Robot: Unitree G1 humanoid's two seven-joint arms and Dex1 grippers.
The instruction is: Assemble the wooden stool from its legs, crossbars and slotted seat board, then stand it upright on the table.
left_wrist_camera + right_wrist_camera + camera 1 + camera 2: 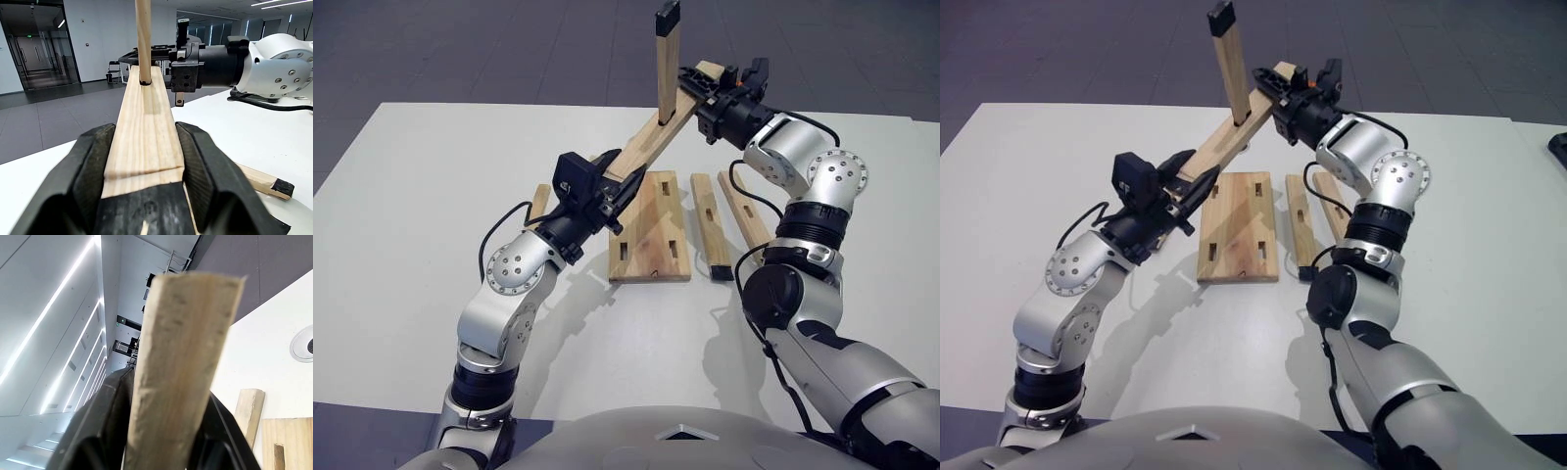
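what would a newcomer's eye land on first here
A wooden bar held in mid-air, left gripper shut on one end and right gripper on the other, with a black-capped piece standing up from it. Below, the seat board lies flat on the table, two loose pieces at its right.

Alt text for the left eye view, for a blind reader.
Left gripper and right gripper hold by its ends a wooden bar with a black-capped piece standing up from it, above the white table. Below lie the slotted seat board and three loose pieces.
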